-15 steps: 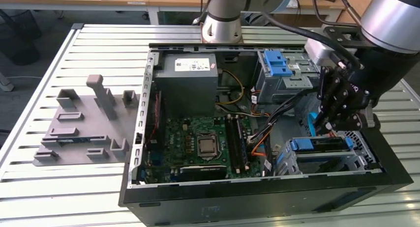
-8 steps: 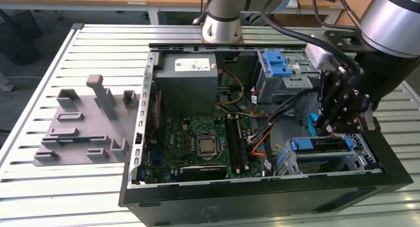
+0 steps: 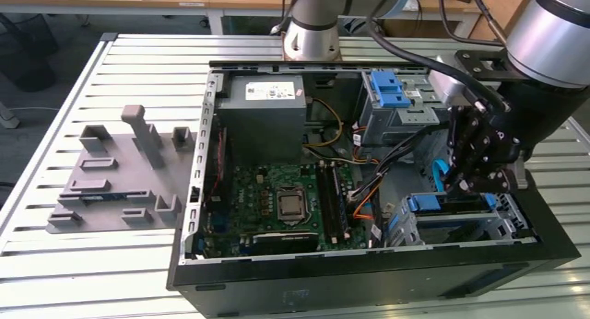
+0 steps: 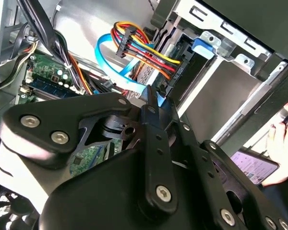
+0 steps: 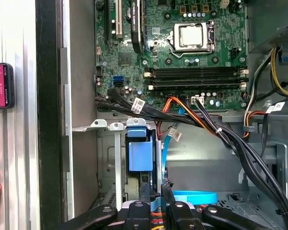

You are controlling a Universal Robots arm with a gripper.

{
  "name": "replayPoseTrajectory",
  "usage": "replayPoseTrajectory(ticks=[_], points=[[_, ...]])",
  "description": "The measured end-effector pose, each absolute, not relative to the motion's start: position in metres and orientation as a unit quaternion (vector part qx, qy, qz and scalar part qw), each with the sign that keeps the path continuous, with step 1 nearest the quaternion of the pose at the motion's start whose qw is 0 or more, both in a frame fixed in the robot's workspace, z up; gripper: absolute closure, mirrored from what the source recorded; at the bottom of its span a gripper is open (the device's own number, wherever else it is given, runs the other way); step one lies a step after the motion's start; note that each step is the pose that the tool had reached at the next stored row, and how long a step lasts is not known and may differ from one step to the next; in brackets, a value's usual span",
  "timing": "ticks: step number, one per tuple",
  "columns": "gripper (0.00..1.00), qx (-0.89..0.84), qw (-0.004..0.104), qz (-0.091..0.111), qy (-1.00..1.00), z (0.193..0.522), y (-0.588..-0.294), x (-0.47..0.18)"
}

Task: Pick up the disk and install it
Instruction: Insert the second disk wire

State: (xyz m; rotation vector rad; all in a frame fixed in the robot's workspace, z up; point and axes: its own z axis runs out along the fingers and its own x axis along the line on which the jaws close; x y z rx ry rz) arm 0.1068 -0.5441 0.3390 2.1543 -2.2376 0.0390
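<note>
The disk (image 3: 447,203) sits in the lower drive cage (image 3: 502,229) at the exterior view's right of the open computer case. Its blue carrier (image 5: 140,153) stands level with the cage's top edge. My gripper (image 3: 463,190) reaches straight down onto it. In both wrist views the fingers are pinched close together, with a thin strip of blue carrier between them (image 5: 158,188) (image 4: 152,96). Most of the disk's metal body is hidden inside the cage.
Loose blue and coloured cables (image 4: 134,52) hang just beside the fingers. A grey box with a white sticker (image 3: 267,105), a blue latch (image 3: 389,90) and the motherboard (image 3: 286,201) fill the case. A grey fixture (image 3: 115,174) lies on the slatted table. A hand (image 4: 278,143) and a phone (image 5: 1,86) are nearby.
</note>
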Motion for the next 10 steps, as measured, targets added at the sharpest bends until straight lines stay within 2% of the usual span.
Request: replayPoseTrajectory(ticks=[10], points=[[0.76, 0.693, 0.017, 0.013, -0.721, 0.3371, -0.547, 0.1067]])
